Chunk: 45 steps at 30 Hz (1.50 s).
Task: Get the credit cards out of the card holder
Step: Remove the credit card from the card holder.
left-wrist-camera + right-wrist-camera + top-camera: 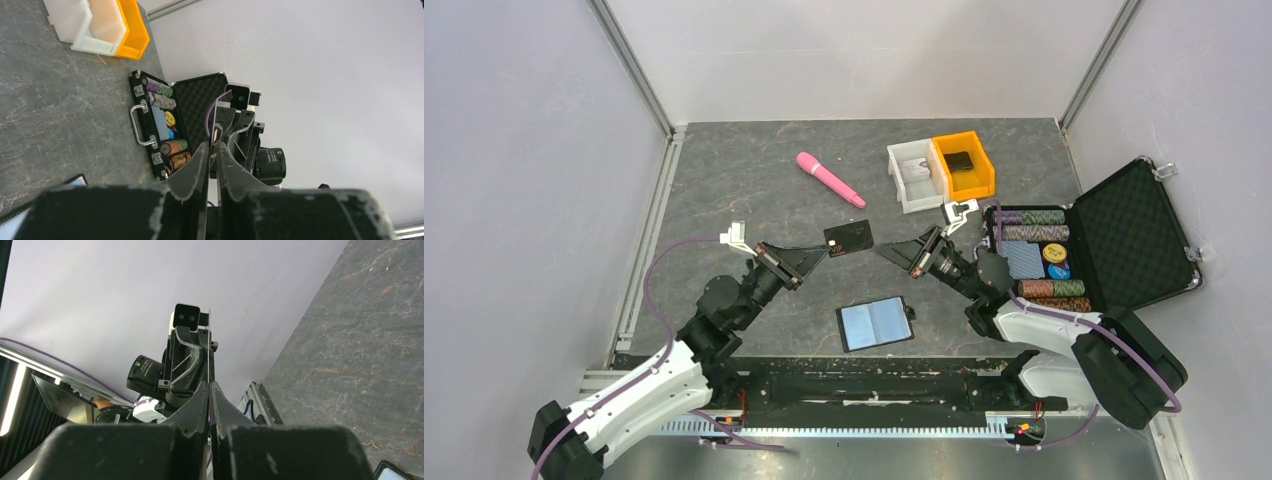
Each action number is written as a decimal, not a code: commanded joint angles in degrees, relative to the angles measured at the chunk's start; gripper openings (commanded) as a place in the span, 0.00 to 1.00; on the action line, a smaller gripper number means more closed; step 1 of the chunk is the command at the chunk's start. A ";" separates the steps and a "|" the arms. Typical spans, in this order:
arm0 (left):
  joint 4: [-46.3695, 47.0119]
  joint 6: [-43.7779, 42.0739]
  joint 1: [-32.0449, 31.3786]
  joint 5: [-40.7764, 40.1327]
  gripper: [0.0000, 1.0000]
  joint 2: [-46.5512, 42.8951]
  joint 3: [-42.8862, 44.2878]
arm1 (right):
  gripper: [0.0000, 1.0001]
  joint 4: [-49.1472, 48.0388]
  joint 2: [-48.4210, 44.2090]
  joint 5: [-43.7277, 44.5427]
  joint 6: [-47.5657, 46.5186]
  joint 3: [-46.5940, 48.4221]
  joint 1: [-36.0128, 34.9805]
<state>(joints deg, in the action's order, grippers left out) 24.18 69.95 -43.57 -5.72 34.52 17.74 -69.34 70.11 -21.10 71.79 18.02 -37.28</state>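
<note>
While aloft, one card (pixel 848 237); one holder (pixel 876 324).

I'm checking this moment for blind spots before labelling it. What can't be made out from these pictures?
Card face: too small in the top view, edge-on in both wrist views.
Left gripper: whether it grips the card; its wrist view shows only a narrow slit.
Card holder: any cards left inside, too small from above, cut off by wrist-view edges.
Black item in the orange bin: too small to identify.
</note>
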 commanded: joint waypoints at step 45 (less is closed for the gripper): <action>-2.80 0.53 -0.02 -1.50 0.63 -2.64 -1.77 | 0.00 2.92 3.04 -8.12 -4.99 7.76 0.56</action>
<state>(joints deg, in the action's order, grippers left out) 24.64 71.37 -43.57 -5.85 32.93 15.77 -65.80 73.93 -29.45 68.82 23.14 -38.22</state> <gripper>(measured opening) 0.401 0.006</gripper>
